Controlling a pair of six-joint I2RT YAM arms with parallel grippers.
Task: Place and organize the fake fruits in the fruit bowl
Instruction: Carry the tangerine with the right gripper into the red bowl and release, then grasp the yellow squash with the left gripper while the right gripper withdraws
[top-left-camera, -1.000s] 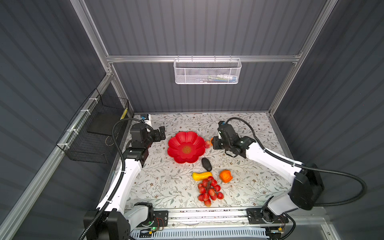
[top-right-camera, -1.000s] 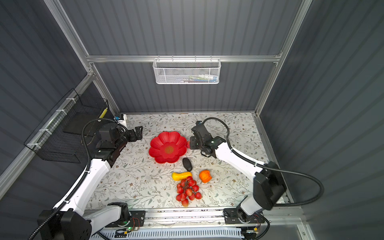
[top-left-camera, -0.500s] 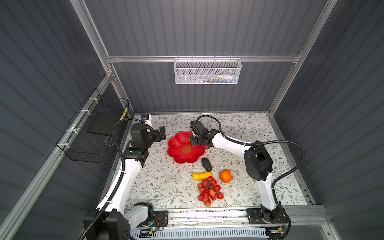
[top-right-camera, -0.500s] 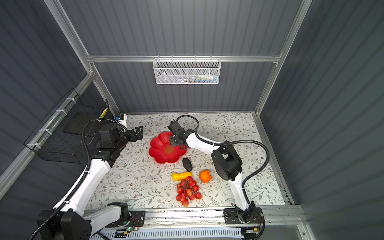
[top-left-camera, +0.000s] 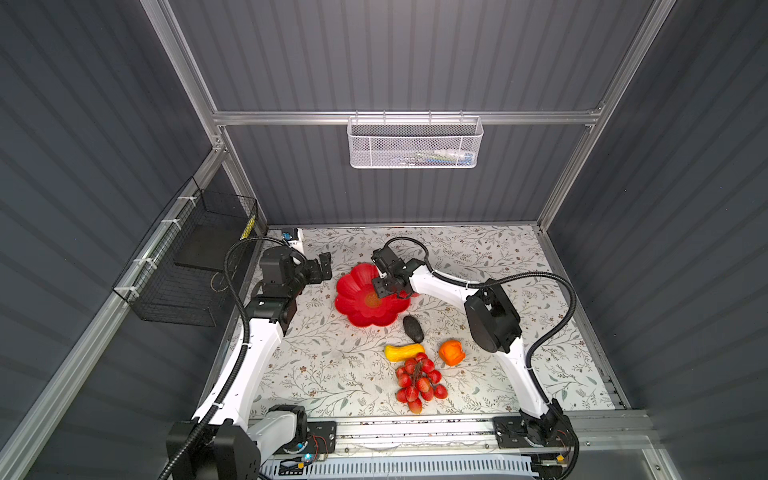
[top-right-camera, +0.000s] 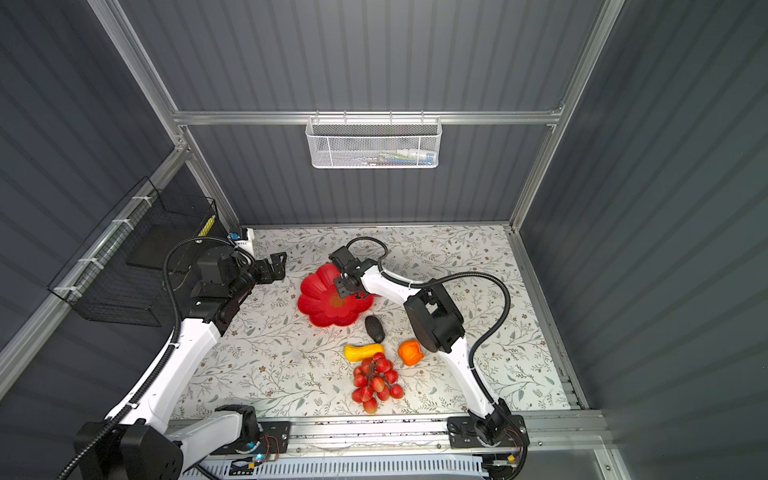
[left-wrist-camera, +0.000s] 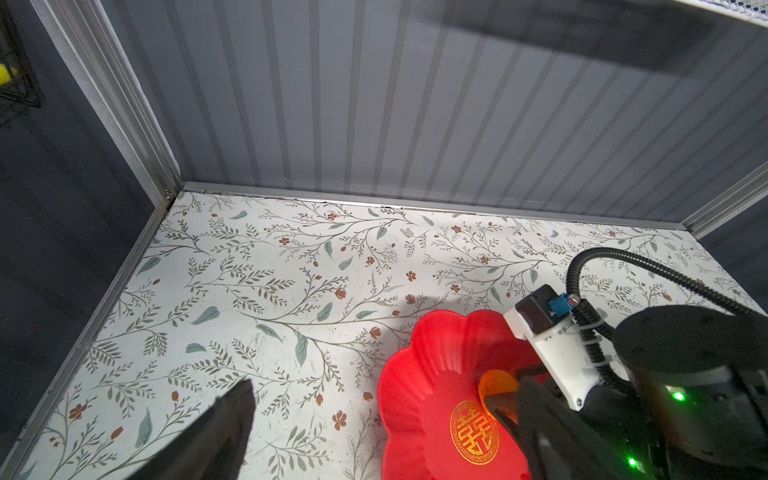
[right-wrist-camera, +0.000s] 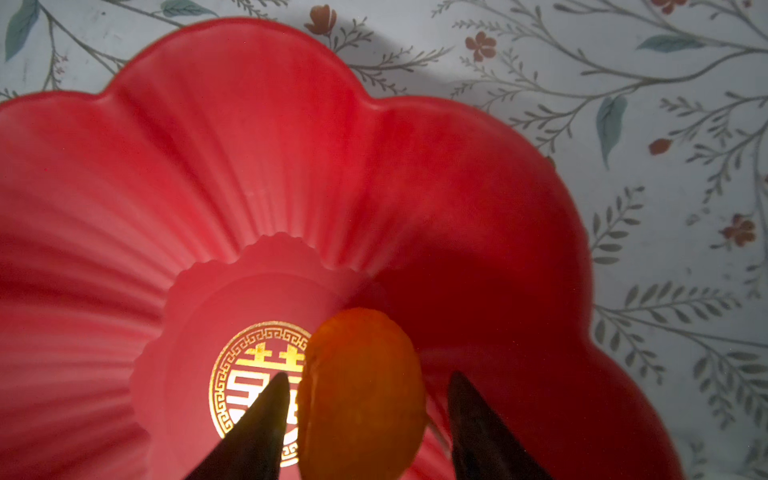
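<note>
The red flower-shaped fruit bowl (top-left-camera: 357, 309) (top-right-camera: 320, 309) (left-wrist-camera: 415, 374) (right-wrist-camera: 249, 145) sits mid-table. My right gripper (top-left-camera: 384, 286) (top-right-camera: 347, 286) (right-wrist-camera: 368, 380) hangs low over its centre, open. An orange (right-wrist-camera: 361, 390) (left-wrist-camera: 496, 384) sits between the fingers with a gap at each side, over the bowl's gold emblem. On the table in front of the bowl lie a near-black avocado (top-left-camera: 412, 328) (top-right-camera: 374, 328), a yellow gourd (top-left-camera: 403, 351) (top-right-camera: 363, 352), a second orange (top-left-camera: 452, 352) (top-right-camera: 410, 352) and a red grape bunch (top-left-camera: 419, 382) (top-right-camera: 376, 382). My left gripper (top-left-camera: 324, 266) (top-right-camera: 278, 264) is open and empty, left of the bowl.
A black wire basket (top-left-camera: 187, 274) hangs on the left wall and a white mesh basket (top-left-camera: 415, 141) on the back wall. The right arm's elbow (top-left-camera: 492, 318) stands just right of the loose fruits. Floral table surface (top-left-camera: 316, 365) lies bare at front left.
The right arm has swung left from beside the bowl to over its centre, carrying the orange. Its jaws were shut on the orange and have now opened. The left arm has not moved.
</note>
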